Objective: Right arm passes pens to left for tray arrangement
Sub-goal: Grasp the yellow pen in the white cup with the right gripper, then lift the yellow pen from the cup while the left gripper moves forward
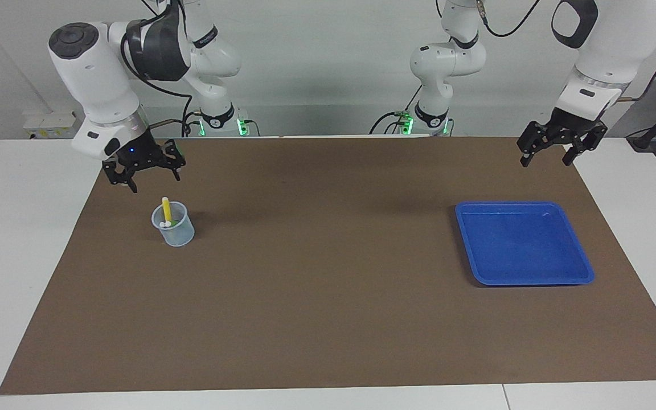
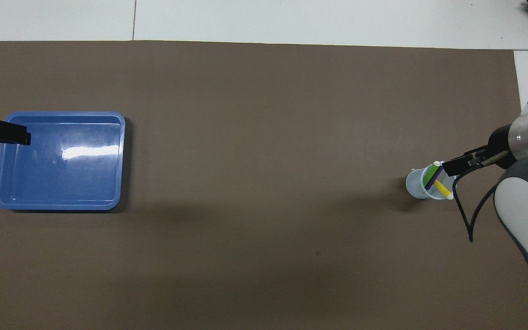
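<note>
A small translucent cup (image 1: 173, 226) stands on the brown mat toward the right arm's end of the table. It holds the pens: a yellow one (image 1: 165, 208) leaning up above the rim, and in the overhead view also a purple one (image 2: 434, 177) and a green one (image 2: 428, 176). My right gripper (image 1: 155, 180) hangs open and empty above the mat just beside the cup. The blue tray (image 1: 524, 245) lies empty toward the left arm's end. My left gripper (image 1: 545, 162) waits open in the air over the mat's corner by the tray.
The brown mat (image 1: 328, 273) covers most of the white table. In the overhead view the right arm's wrist (image 2: 520, 137) and a looping black cable (image 2: 468, 220) hang beside the cup (image 2: 417, 188). A fingertip of the left gripper (image 2: 16, 136) overlaps the tray's rim (image 2: 62, 206).
</note>
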`<move>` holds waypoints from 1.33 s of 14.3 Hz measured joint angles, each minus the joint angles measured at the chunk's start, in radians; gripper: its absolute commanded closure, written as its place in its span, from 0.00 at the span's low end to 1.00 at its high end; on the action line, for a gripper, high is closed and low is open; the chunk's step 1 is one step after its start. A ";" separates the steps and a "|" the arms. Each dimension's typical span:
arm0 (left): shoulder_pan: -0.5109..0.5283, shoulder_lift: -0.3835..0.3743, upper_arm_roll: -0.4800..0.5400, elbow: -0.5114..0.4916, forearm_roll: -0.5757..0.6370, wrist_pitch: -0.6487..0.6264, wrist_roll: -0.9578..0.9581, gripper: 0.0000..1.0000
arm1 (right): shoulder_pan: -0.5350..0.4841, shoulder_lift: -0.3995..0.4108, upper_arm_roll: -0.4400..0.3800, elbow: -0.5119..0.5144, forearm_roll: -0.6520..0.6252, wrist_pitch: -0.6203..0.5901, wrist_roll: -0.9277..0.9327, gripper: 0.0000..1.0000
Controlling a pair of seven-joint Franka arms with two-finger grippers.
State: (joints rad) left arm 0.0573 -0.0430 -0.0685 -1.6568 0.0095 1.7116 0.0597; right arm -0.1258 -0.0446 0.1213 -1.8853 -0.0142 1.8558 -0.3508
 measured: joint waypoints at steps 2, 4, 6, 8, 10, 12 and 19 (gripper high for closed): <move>0.001 0.000 0.001 0.000 0.000 -0.005 0.000 0.00 | 0.001 0.003 0.001 -0.051 0.000 0.068 0.000 0.01; 0.000 -0.001 0.000 0.000 0.000 -0.009 0.000 0.00 | 0.002 0.011 0.003 -0.084 0.000 0.098 0.000 0.01; 0.000 -0.002 0.000 0.000 0.000 -0.013 0.000 0.00 | 0.001 0.012 0.002 -0.112 0.000 0.098 0.000 0.06; 0.001 -0.004 0.002 -0.001 0.000 -0.022 -0.003 0.00 | -0.003 0.008 -0.001 -0.155 0.000 0.098 0.000 0.09; 0.003 -0.009 0.005 -0.013 -0.006 -0.033 -0.006 0.00 | -0.019 0.002 -0.001 -0.206 -0.001 0.102 0.000 0.16; 0.003 -0.029 0.007 -0.062 -0.033 -0.039 -0.007 0.00 | -0.053 0.003 -0.002 -0.256 -0.002 0.135 -0.002 0.16; -0.011 -0.151 -0.008 -0.315 -0.151 0.067 -0.166 0.00 | -0.074 0.002 -0.002 -0.306 -0.007 0.163 -0.004 0.38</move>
State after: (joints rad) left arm 0.0459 -0.1943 -0.0762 -1.9720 -0.1417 1.7783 -0.1061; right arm -0.2002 -0.0422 0.1192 -2.1914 -0.0208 2.0189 -0.3543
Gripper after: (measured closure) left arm 0.000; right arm 0.300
